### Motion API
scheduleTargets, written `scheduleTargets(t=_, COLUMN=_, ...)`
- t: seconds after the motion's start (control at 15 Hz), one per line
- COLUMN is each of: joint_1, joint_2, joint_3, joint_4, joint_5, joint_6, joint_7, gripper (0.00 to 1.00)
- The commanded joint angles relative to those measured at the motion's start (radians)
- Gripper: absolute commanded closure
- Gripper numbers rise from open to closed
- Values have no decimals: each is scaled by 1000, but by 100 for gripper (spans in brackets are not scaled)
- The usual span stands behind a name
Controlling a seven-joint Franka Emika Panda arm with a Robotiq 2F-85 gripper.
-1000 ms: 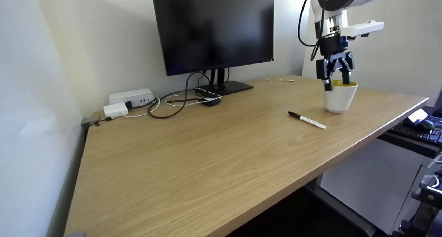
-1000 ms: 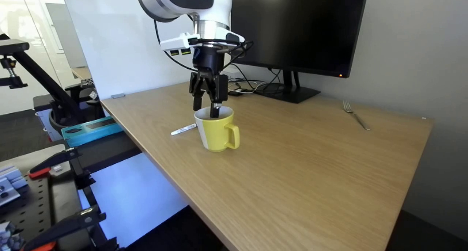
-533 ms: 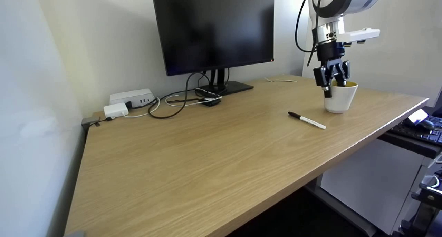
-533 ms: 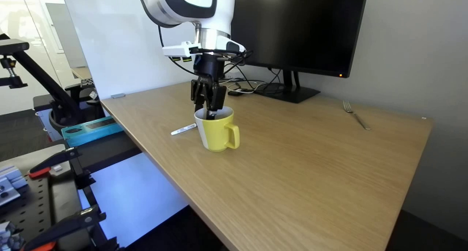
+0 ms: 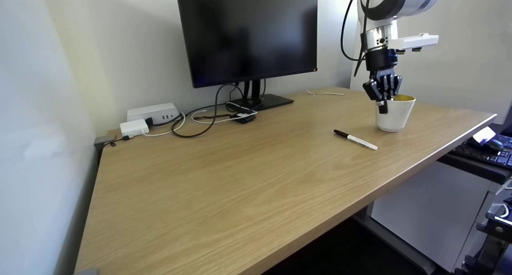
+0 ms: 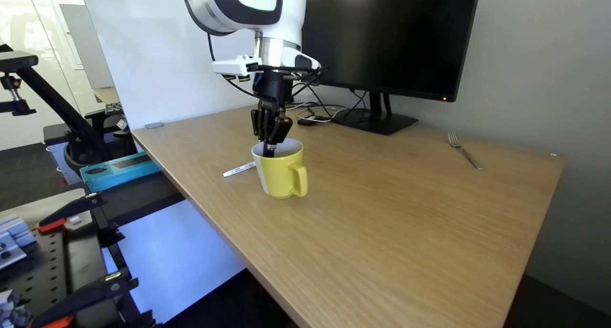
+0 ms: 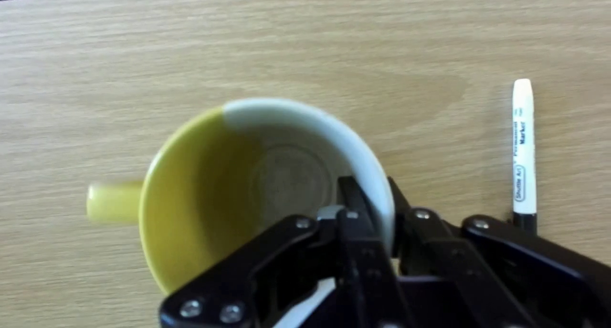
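Observation:
A mug, yellow on the handle side and white on the opposite side, stands upright on the desk; it shows in both exterior views, as a white wall (image 5: 395, 117) and as a yellow body (image 6: 282, 177). My gripper (image 5: 385, 103) points down at its rim. In the wrist view the gripper (image 7: 368, 189) is shut on the white part of the mug's wall, one finger inside and one outside. The yellow interior (image 7: 176, 189) and round bottom are visible, with nothing seen inside. A white marker with a black cap (image 7: 524, 146) lies on the desk beside the mug.
A monitor (image 5: 252, 35) stands at the back of the desk, with tangled cables (image 5: 208, 115) and a white box (image 5: 154, 113) near its base. A fork (image 6: 464, 150) lies towards the wall. The desk's front edge (image 5: 400, 177) runs close to the mug.
My gripper has come down over the mug's rim and its fingers have drawn together on the wall. The mug has shifted and turned slightly. The marker has stayed put.

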Motion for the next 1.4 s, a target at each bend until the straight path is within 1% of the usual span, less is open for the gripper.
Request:
scheduleTargets(t=0.0, joint_1=-20, joint_2=-32, joint_3=14, joint_4=-17, joint_5=48, joint_6=44, joint_7=-31, gripper=100)
scheduleTargets(t=0.07, joint_1=-22, joint_2=-51, joint_3=15, joint_4=-25, joint_5=58, joint_6=54, joint_7=-35, gripper=97)
scheduleTargets(t=0.13, joint_1=-22, joint_2=-66, joint_3=15, joint_4=-32, joint_5=68, joint_6=67, joint_7=-35, gripper=98)
scheduleTargets(t=0.27, joint_1=-18, joint_2=-109, joint_3=18, joint_4=-50, joint_5=85, joint_6=92, joint_7=-43, gripper=98)
scheduleTargets(t=0.53, joint_1=9, joint_2=-199, joint_3=27, joint_4=-85, joint_5=76, joint_6=116, joint_7=-25, gripper=98)
scheduleTargets(t=0.8, joint_1=66, joint_2=-280, joint_3=66, joint_4=-138, joint_5=56, joint_6=133, joint_7=1, gripper=98)
scheduleTargets(t=1.0, joint_1=115, joint_2=-308, joint_3=104, joint_4=-164, joint_5=47, joint_6=134, joint_7=21, gripper=98)
scheduleTargets(t=1.13, joint_1=149, joint_2=-314, joint_3=130, joint_4=-163, joint_5=35, joint_6=122, joint_7=45, gripper=98)
scheduleTargets(t=1.33, joint_1=193, joint_2=-294, joint_3=161, joint_4=-123, joint_5=6, joint_6=94, joint_7=90, gripper=98)
